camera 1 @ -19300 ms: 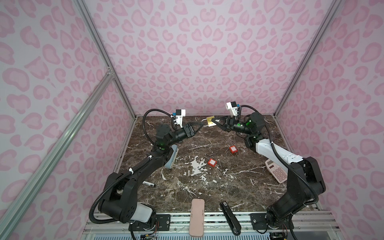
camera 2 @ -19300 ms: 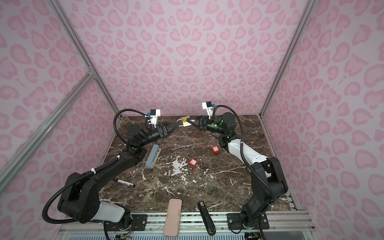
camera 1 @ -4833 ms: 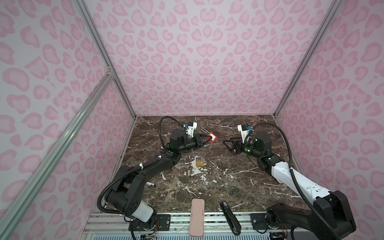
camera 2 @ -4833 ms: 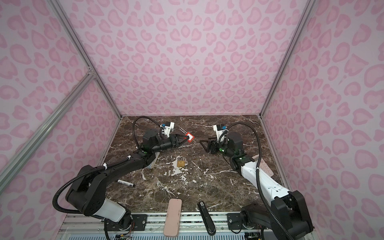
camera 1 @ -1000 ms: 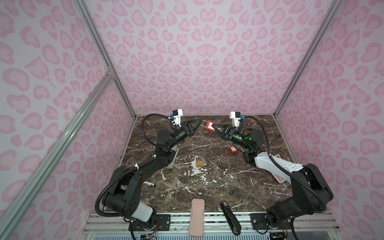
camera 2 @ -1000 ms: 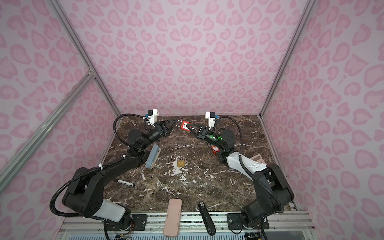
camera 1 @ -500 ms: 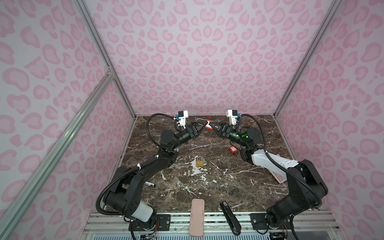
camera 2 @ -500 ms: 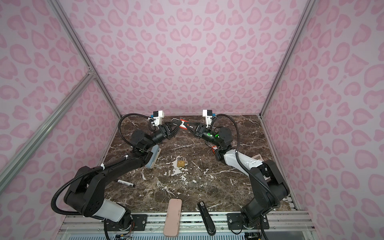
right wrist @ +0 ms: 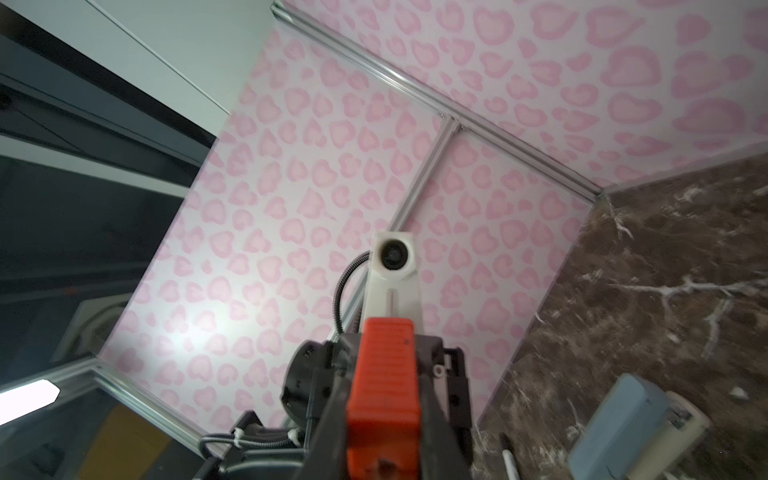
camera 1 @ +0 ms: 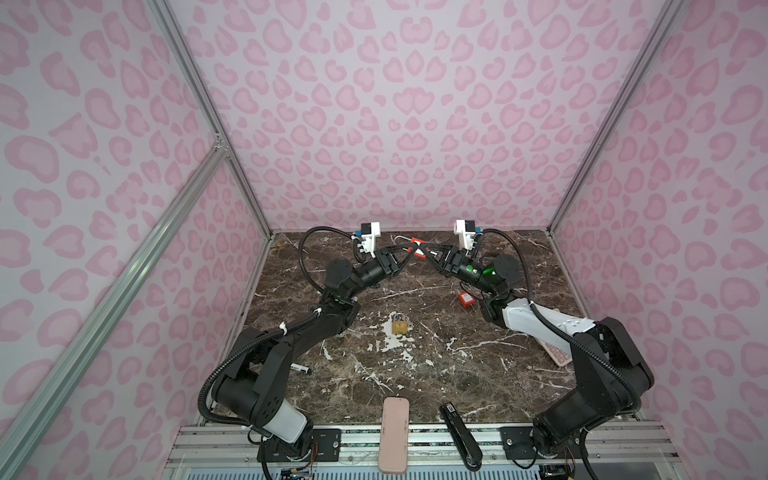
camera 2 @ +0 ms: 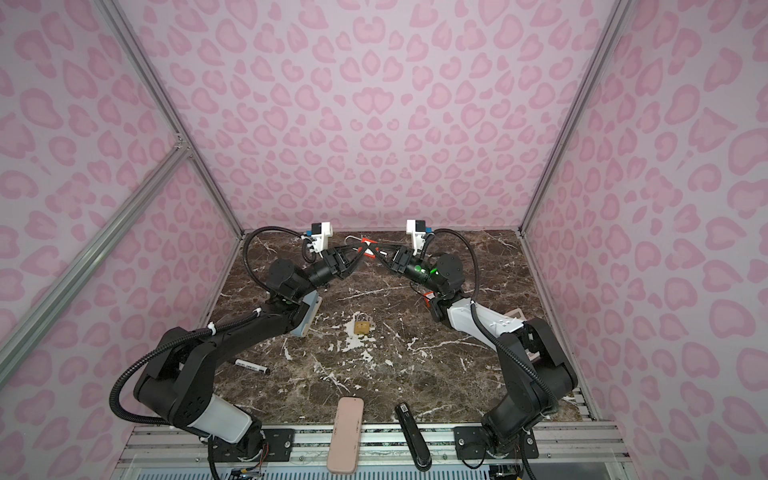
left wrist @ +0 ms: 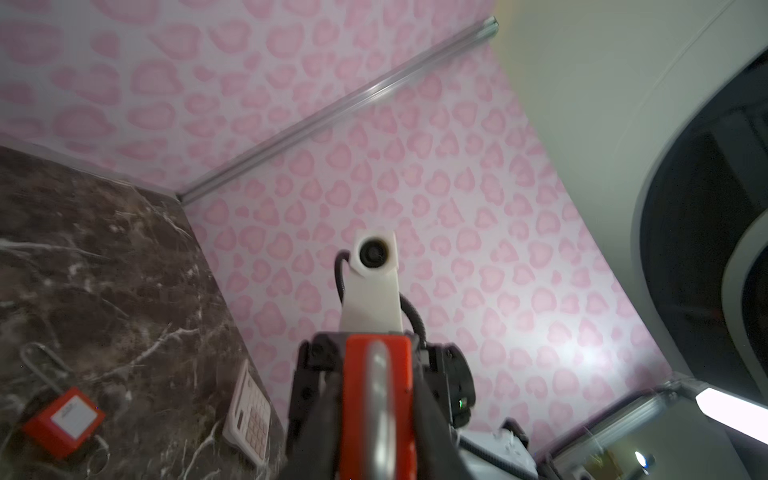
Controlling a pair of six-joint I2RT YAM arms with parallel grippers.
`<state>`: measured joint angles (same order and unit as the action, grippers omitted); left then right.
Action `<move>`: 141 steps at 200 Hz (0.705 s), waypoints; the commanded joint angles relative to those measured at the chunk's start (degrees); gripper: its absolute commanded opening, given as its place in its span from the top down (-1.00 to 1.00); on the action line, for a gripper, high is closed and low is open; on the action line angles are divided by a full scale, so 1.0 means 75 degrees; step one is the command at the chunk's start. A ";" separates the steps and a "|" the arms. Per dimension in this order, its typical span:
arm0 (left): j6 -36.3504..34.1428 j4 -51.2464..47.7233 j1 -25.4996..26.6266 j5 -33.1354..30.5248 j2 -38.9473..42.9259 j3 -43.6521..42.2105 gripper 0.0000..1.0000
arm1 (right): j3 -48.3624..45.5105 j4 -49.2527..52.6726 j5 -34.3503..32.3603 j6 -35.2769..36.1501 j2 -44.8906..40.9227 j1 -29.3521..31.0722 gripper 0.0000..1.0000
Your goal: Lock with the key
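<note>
The left pincer (camera 1: pixel 411 249) is pinching narrowly on the red padlock (right wrist: pixel 386 374), raised above the back of the table (camera 1: pixel 415 374); the right pincer (camera 1: pixel 423 251) is clamping its other end. A key is showing; both should be holding steady and aligned.

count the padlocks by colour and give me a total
red: 2, held red padlock and loose red padlock
brass: 1, brass padlock
total: 3
</note>
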<state>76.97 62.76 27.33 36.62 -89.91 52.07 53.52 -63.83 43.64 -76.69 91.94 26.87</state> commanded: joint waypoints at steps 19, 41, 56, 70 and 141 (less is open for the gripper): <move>0.0024 0.0297 0.0001 0.0074 -0.0021 0.0061 0.89 | -0.0114 -0.0174 0.0063 0.0109 -0.0059 -0.0057 0.28; 0.0020 0.0299 -0.0011 0.0095 -0.0024 0.0075 0.94 | -0.0195 -0.0161 0.0085 0.0114 -0.0172 -0.0154 0.07; 0.0018 0.0304 -0.0020 0.0098 -0.0030 0.0086 0.94 | -0.0233 -0.0162 0.0109 0.0099 -0.0232 -0.0224 -0.07; 0.0025 0.0316 -0.0034 0.0097 -0.0044 0.0099 0.94 | -0.0289 -0.0166 0.0123 0.0099 -0.0282 -0.0298 -0.08; 0.0035 0.0336 -0.0070 0.0097 -0.0007 0.0092 0.94 | -0.0697 -0.0129 0.0181 0.0099 -0.0481 -0.0478 -0.08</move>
<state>77.01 62.63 26.89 37.08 -90.08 52.12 49.17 -63.77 43.97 -76.31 88.68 23.31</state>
